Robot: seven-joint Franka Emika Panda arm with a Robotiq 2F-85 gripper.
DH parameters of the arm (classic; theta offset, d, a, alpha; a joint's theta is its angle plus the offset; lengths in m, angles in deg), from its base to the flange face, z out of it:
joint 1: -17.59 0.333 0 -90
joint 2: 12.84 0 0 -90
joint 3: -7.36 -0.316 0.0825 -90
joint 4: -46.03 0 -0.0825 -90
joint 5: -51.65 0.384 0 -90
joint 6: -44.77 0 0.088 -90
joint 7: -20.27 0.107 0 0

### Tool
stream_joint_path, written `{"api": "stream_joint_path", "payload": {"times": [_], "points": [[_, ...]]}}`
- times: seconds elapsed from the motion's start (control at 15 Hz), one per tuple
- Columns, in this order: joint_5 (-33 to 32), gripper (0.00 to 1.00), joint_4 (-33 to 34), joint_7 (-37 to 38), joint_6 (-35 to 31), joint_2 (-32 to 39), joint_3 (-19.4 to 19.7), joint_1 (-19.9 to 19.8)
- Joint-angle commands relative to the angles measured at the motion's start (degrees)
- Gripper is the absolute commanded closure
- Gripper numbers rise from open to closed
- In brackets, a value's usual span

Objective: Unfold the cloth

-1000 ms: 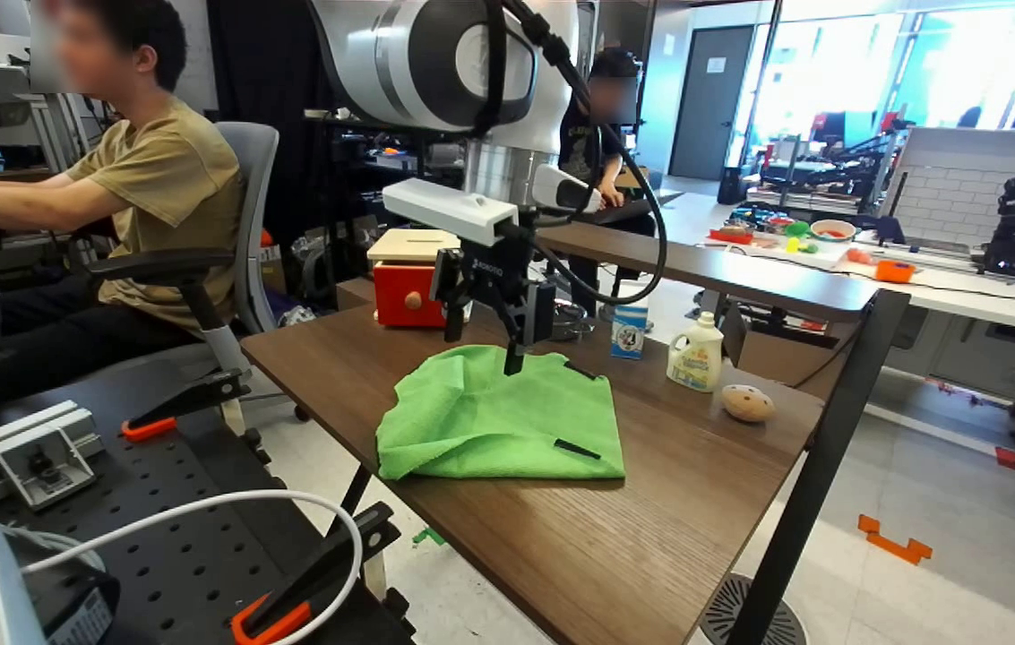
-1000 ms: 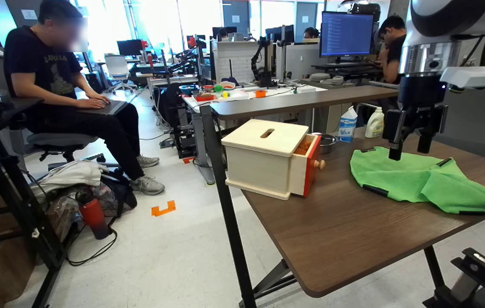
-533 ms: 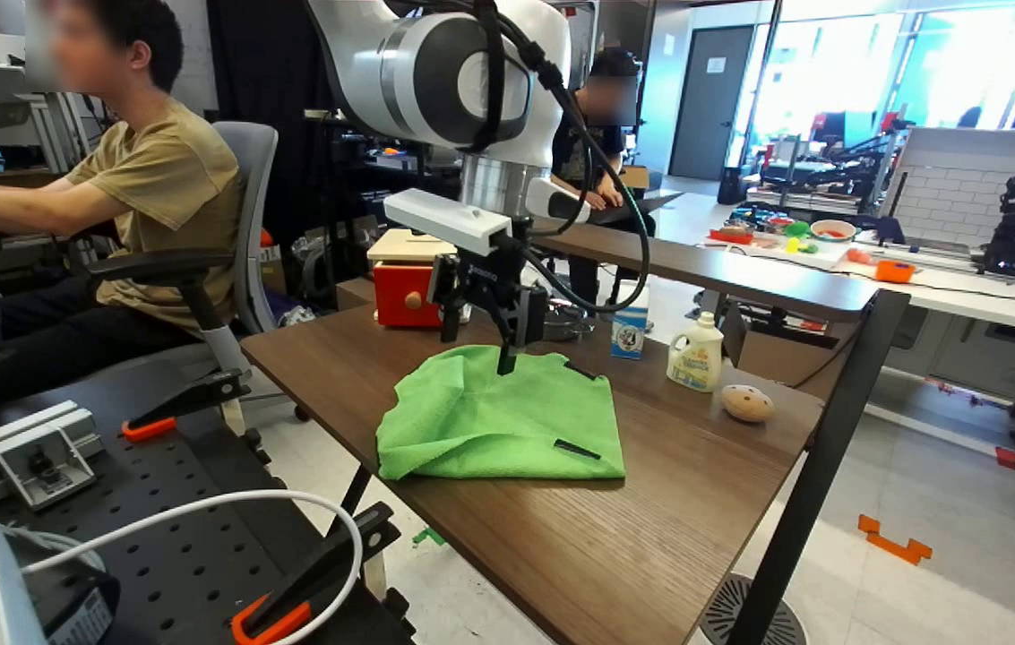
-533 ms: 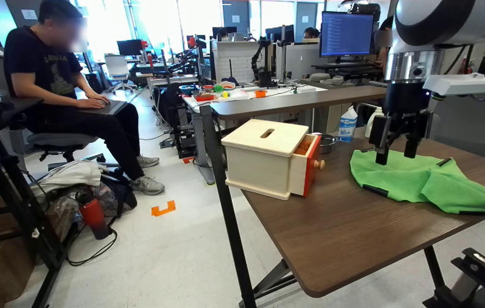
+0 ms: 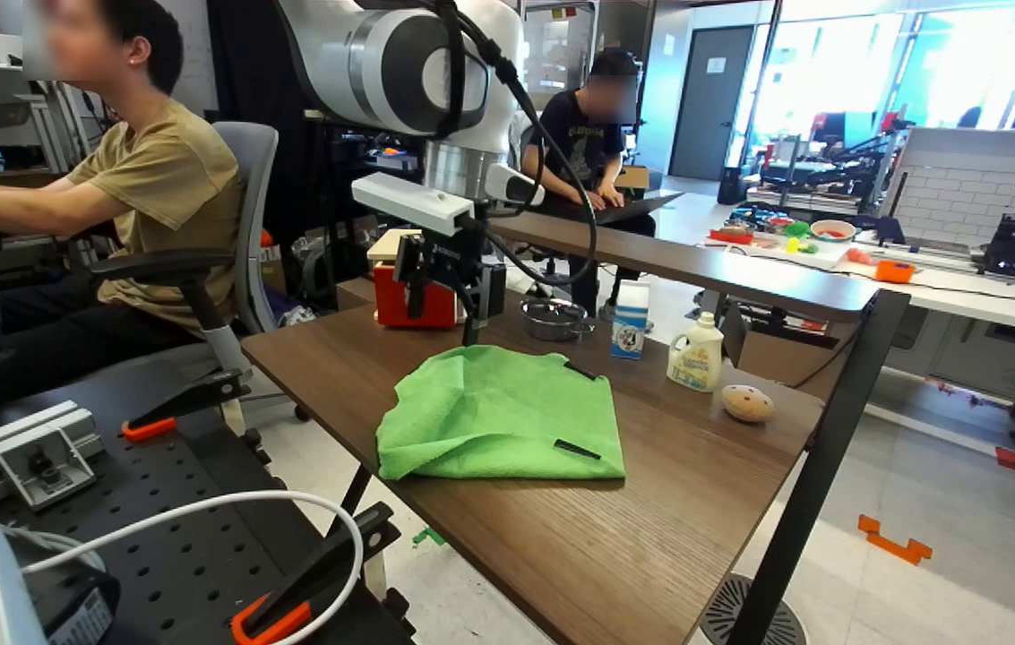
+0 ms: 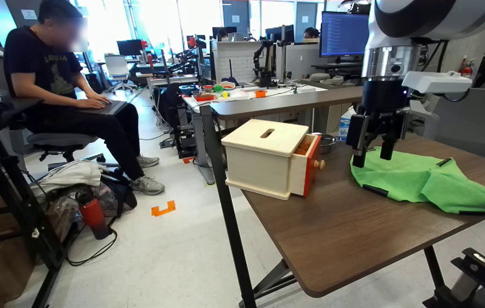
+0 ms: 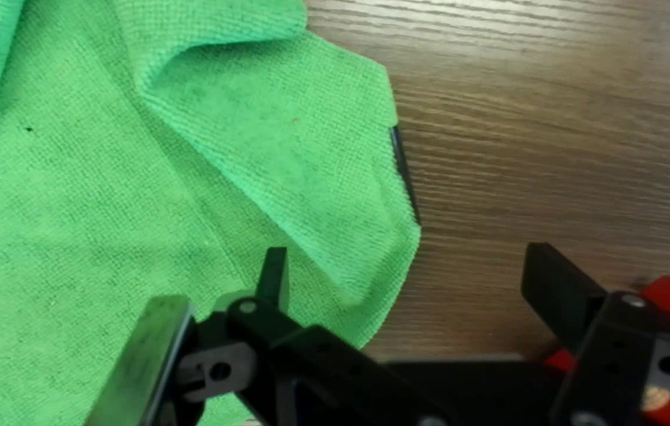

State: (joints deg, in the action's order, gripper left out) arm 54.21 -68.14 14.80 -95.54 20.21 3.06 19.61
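The bright green cloth [image 5: 507, 417] lies on the brown table, partly folded over itself, with black strips along its edges. In the wrist view, a raised flap of the cloth [image 7: 287, 148] runs diagonally to a rounded edge on the right. My gripper [image 7: 410, 248] hovers over that edge, jaws wide apart and nothing between them. One finger [image 7: 274, 275] is above the cloth, while the opposite finger [image 7: 559, 290] is above bare wood. In an exterior view the gripper [image 6: 373, 158] hangs at the cloth's end toward the wooden box, apart from the fabric.
A wooden box [image 6: 263, 158] with its red-fronted drawer [image 6: 310, 167] pulled out stands close to the gripper. Behind the cloth are a metal bowl [image 5: 554, 320], a milk carton [image 5: 629, 322], a cream bottle [image 5: 695, 354] and a speckled egg-shaped object [image 5: 747, 403]. A raised shelf [image 5: 695, 264] spans the back.
My gripper has moved, still open, from above the cloth's far part toward the wooden box, leftward in both exterior views. The cloth has stayed as it was.
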Motion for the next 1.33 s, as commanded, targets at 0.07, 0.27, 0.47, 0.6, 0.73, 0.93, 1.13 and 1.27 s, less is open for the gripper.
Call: {"api": "stream_joint_path", "payload": {"times": [0.07,0.27,0.47,0.6,0.73,0.93,1.13,1.27], "points": [[-1.27,0.05,-1.22,1.03,0.81,-0.85,0.0,1.74],[-1.52,0.11,-1.54,1.38,0.8,-0.33,0.29,2.36],[-1.83,0.2,-1.91,1.83,0.79,0.24,0.6,2.53],[-2.01,0.27,-2.03,2.09,0.77,0.62,0.82,2.56],[-2.35,0.39,-2.02,2.5,0.81,0.9,1.03,2.57],[-2.63,0.5,-2.09,2.98,0.79,1.18,1.38,2.56],[-2.82,0.56,-2.11,3.28,0.77,1.43,1.7,2.56],[-2.88,0.61,-2.06,3.34,0.74,1.65,1.86,2.55]]}}
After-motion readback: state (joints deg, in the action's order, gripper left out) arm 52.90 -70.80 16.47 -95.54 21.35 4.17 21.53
